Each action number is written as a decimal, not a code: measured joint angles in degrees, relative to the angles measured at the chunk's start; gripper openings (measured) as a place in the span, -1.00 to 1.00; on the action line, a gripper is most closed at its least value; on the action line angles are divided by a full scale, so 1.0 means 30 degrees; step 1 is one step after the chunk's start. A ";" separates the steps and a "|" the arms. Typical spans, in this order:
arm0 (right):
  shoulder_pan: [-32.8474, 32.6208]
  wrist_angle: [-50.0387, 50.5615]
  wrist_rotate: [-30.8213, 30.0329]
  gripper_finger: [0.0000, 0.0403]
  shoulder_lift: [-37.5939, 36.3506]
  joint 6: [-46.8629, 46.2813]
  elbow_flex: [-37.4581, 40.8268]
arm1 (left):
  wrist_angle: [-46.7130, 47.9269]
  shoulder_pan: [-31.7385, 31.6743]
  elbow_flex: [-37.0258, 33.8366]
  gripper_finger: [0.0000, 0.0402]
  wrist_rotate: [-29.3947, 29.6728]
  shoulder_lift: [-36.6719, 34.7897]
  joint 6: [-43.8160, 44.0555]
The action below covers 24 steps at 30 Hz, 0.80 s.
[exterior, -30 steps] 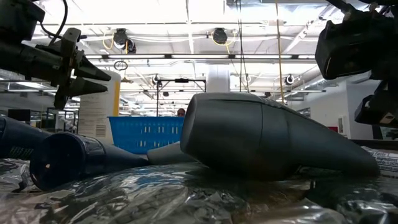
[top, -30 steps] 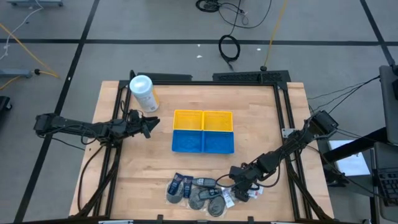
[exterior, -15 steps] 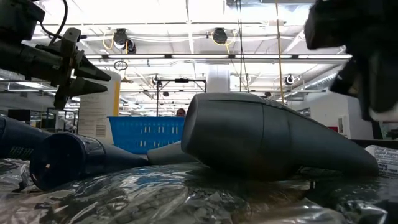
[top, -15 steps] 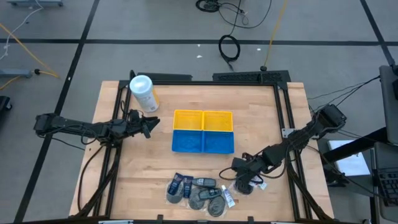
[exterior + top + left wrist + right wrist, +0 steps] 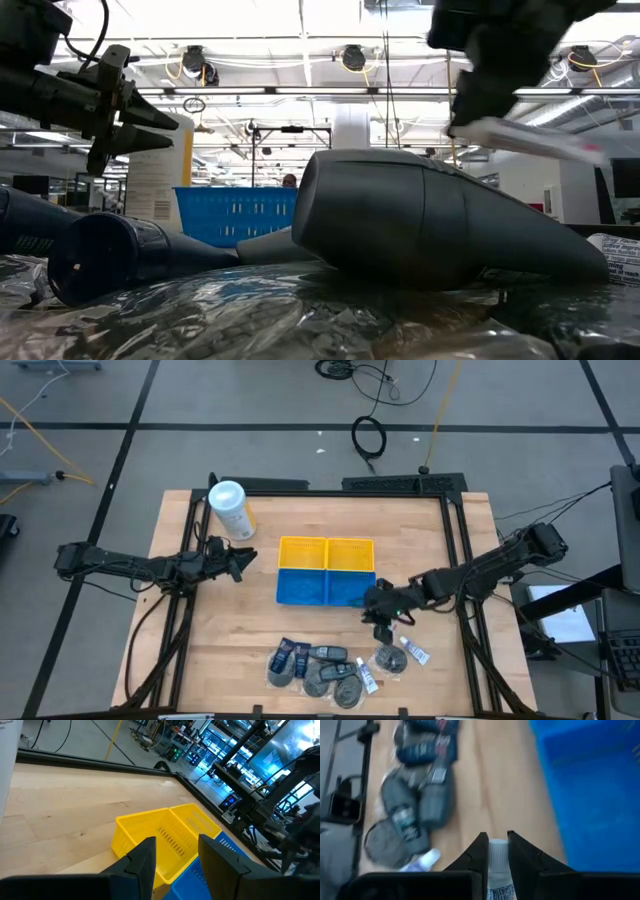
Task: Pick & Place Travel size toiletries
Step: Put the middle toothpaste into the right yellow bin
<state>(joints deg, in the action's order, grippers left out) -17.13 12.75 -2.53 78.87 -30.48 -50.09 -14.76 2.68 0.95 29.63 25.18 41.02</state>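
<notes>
Now the right tool (image 5: 383,622) hangs just off the near right corner of the blue tray (image 5: 310,588), its fingers (image 5: 479,851) pinched on a small white tube (image 5: 496,856), cap end poking forward between them (the low view shows the same tube (image 5: 530,140) as a pale, tilted streak up high, so it is clear of the counter (image 5: 240,640)). Held that way, lengthwise in the fingers, the tube could be let go nose-first into a compartment; my judgement is that the blue tray is the target, since the wrist view has its blue wall filling one side. Tube looks white with a lighter cap and some print near the fingers, too blurred to read. Remaining toiletries (image 5: 318,665) sit clustered at the near edge of the counter: dark blue packets, grey round clear-wrapped pieces, another white tube (image 5: 413,652) lying apart toward the right. Yellow tray (image 5: 300,552) butts against the blue one on its far side. Left tool (image 5: 174,851) waits with fingers parted, hovering left of the trays, near the white canister (image 5: 231,509). Both trays probably bare so far.
</notes>
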 joint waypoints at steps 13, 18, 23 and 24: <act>0.5693 -0.2068 0.0406 -0.81 -0.0424 0.4541 -0.0015 | -0.0140 0.0000 0.0000 -0.28 0.0029 0.0141 -0.0106; 0.7736 -0.2932 0.0416 -0.81 -0.0242 0.6179 -0.0022 | -0.0902 0.0000 0.0004 -0.28 0.0118 0.0906 -0.0097; 0.9460 -0.3896 0.0011 -0.81 -0.0136 0.7836 -0.0022 | -0.1955 0.0284 0.0003 -0.28 0.0131 0.2469 0.0450; 0.9660 -0.4356 -0.0329 -0.81 0.0009 0.8112 -0.0022 | -0.2133 0.0450 0.0000 -0.28 0.0122 0.2884 0.0568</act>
<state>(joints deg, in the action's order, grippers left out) 11.84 -0.32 -3.52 78.90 -6.15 -50.15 -21.16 4.03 0.95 30.00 33.83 42.72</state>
